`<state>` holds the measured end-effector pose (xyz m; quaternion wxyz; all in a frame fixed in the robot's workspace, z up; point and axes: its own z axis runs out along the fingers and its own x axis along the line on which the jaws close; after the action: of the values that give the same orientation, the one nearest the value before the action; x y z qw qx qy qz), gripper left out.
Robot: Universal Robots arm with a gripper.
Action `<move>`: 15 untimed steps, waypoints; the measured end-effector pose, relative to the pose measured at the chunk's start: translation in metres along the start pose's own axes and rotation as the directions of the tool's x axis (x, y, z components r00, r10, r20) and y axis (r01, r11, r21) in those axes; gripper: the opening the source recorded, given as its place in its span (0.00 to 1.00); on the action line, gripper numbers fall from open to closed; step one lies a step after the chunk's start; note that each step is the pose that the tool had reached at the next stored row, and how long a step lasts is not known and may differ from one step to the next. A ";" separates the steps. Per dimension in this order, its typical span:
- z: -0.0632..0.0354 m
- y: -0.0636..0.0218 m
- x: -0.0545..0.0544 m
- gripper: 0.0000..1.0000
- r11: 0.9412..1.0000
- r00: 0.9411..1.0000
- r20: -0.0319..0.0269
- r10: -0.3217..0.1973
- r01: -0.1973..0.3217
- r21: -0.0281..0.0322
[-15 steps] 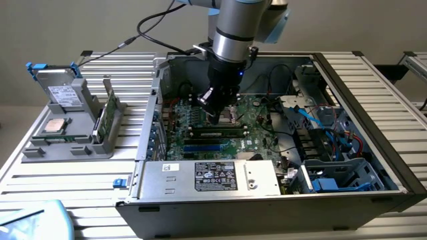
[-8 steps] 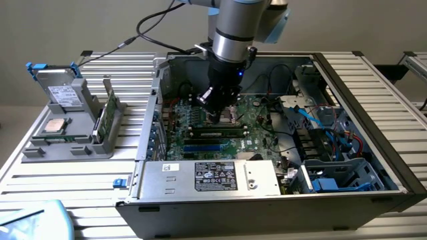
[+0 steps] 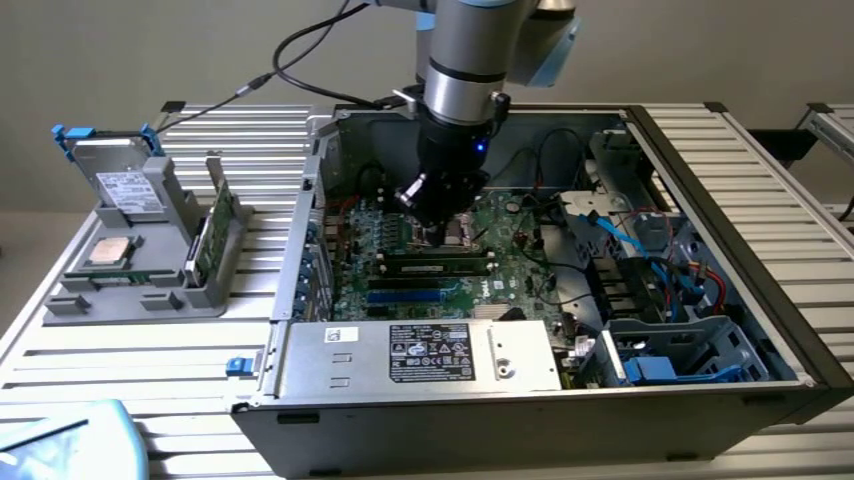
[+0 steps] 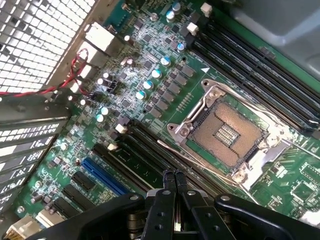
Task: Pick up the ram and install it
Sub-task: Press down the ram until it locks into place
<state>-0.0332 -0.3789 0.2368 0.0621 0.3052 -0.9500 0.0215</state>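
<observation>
The ram (image 3: 430, 267) is a long dark stick with a pale label. It sits lengthwise in a slot on the motherboard (image 3: 514, 225), inside the open computer case. My gripper (image 3: 438, 238) hangs just behind the ram and a little above the board, pointing down. In the wrist view the gripper (image 4: 174, 176) has its two black fingertips pressed together with nothing between them. The dark memory slots (image 4: 145, 155) run right under them, and the ram (image 4: 127, 159) lies in one. The open processor socket (image 4: 227, 135) is close beside the fingertips.
A grey holder (image 3: 134, 295) stands on the exterior view's left with a hard drive (image 3: 127, 185), a square silver chip (image 3: 110, 252) and an upright green card (image 3: 214, 225). Inside the case are the power supply (image 3: 420, 355), blue and black cables (image 3: 641, 250) and a drive cage (image 3: 681, 350).
</observation>
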 end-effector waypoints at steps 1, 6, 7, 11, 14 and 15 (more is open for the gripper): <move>0.0000 0.0000 0.000 0.10 1.000 1.000 0.005 0.009 -0.009 0.003; -0.0002 0.0003 0.000 0.10 0.998 0.998 0.031 0.054 -0.054 0.015; -0.0003 0.0004 0.000 0.10 0.998 0.997 0.037 0.063 -0.064 0.018; -0.0006 0.0007 0.000 0.10 0.994 0.993 0.058 0.101 -0.102 0.026; -0.0008 0.0008 0.000 0.10 0.991 0.989 0.070 0.130 -0.133 0.029; -0.0008 0.0008 0.000 0.10 0.989 0.987 0.073 0.142 -0.144 0.029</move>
<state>-0.0332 -0.3778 0.2376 0.0215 0.2379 -0.9705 0.0312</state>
